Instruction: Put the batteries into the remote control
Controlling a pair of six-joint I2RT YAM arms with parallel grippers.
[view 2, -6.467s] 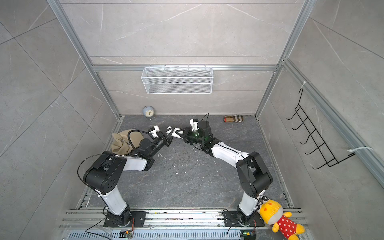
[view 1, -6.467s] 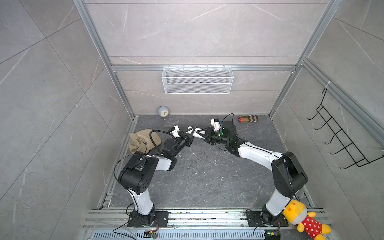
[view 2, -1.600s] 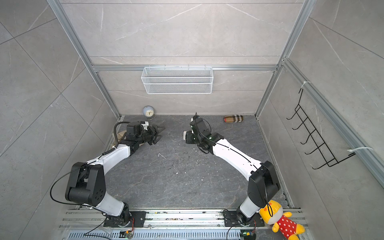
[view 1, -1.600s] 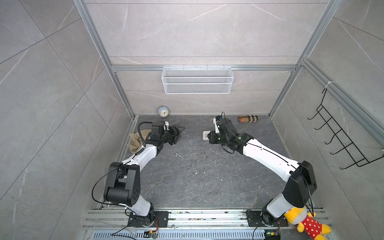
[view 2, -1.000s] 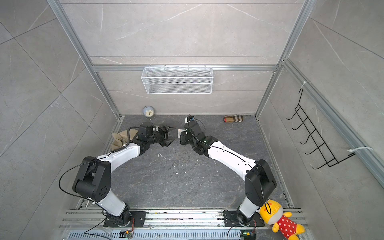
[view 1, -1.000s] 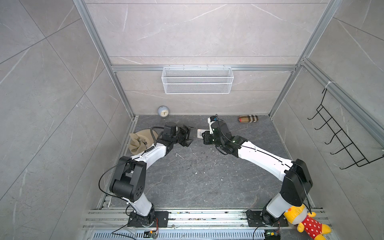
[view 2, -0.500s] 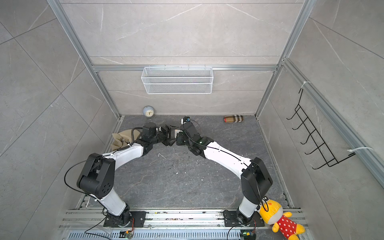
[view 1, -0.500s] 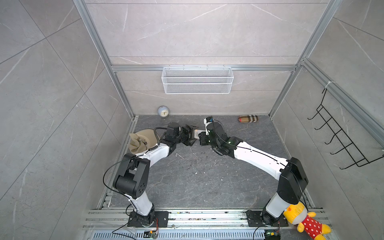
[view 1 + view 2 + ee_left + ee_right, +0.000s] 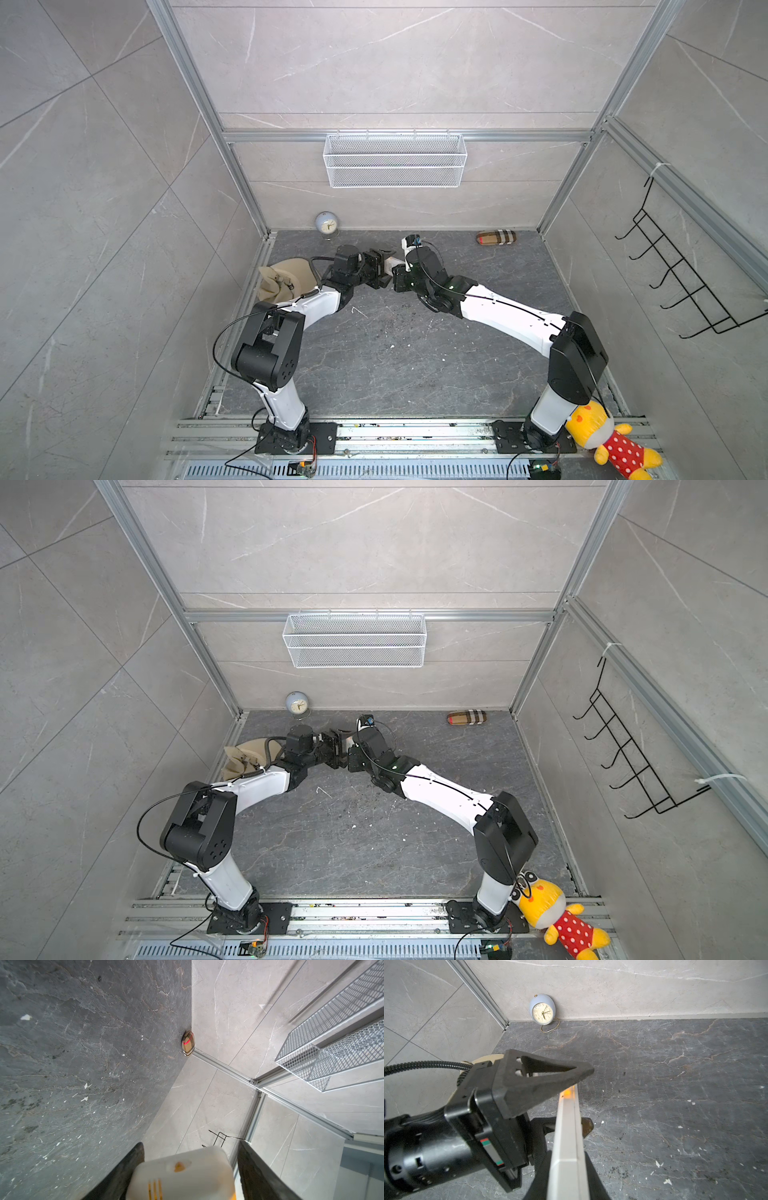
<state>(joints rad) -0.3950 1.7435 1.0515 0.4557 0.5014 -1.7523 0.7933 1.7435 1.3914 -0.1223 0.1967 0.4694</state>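
- The remote control (image 9: 182,1176) was in the air above the tabletop (image 9: 395,357), toward the back wall, between the two arms.
- The right gripper (image 9: 567,1165) was clenched on it. Its jaws pressed the two broad faces at one end, and only the thin edge showed in the right wrist view.
- The long axis of the remote control ran from the right jaws straight toward the left gripper (image 9: 190,1147), so its free end lay between the left jaws.
- The left jaws stood released on both sides of that end, across its width. A gap showed beside one of them, so I judge there was no grip yet.
- The next move probably needed the left jaws to shut squarely on the width, without twisting the remote control.
- The batteries were not visible in any view, and the battery compartment was hidden.
- The wire basket (image 9: 395,166) on the back wall showed nothing inside.
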